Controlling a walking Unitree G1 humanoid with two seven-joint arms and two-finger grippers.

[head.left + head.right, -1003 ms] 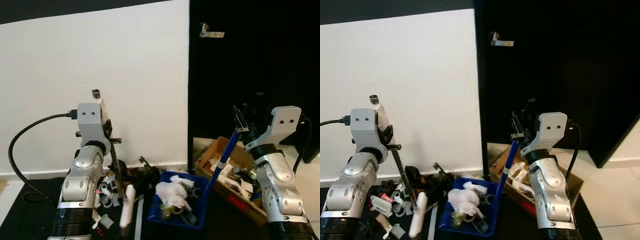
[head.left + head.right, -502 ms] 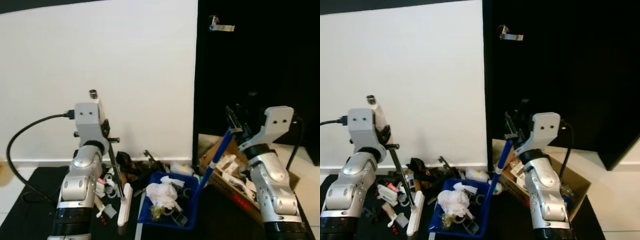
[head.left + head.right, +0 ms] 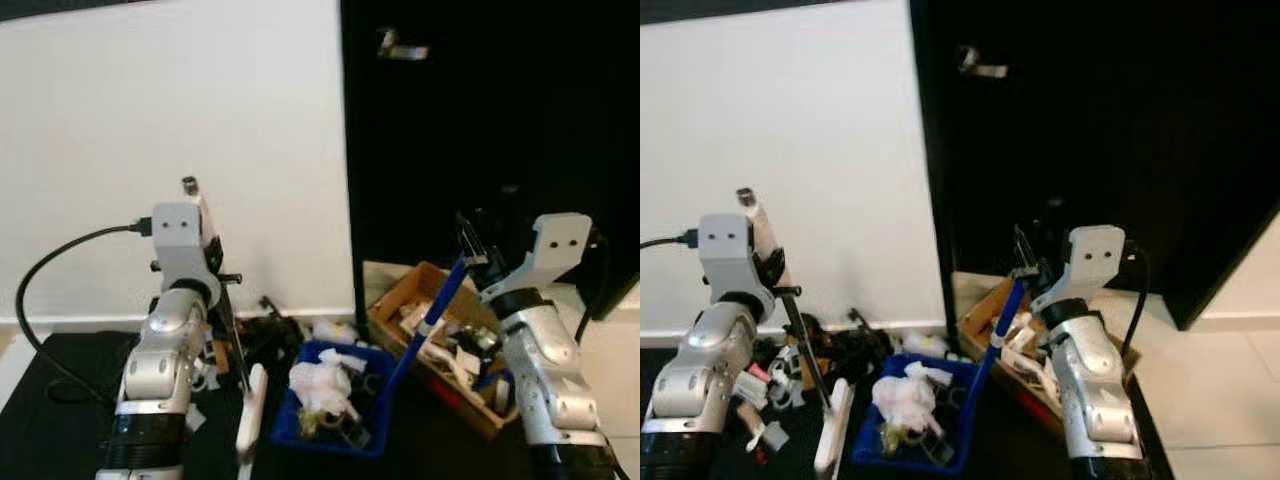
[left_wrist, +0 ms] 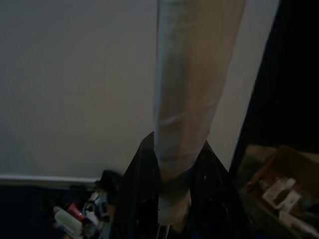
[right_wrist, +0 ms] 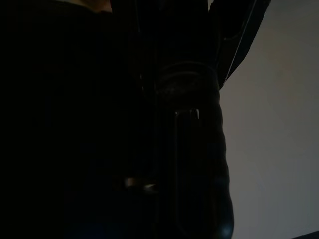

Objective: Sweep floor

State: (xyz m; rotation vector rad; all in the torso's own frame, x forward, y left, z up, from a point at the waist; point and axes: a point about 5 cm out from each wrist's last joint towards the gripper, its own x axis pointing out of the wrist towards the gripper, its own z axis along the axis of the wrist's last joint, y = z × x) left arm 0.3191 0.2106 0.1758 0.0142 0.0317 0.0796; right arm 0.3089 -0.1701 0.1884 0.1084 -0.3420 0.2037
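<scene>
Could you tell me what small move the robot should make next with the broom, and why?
Probably a short sweep toward the blue dustpan: the left tool grips the broom handle, the right tool holds the dustpan handle, and loose litter lies on the floor beside the pan.

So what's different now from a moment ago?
Mostly the camera swung, so the wall and door slid sideways in the picture. The left gripper still holds the broom and the right gripper still holds the blue dustpan handle. The dustpan is still full of rubbish on the floor.
</scene>
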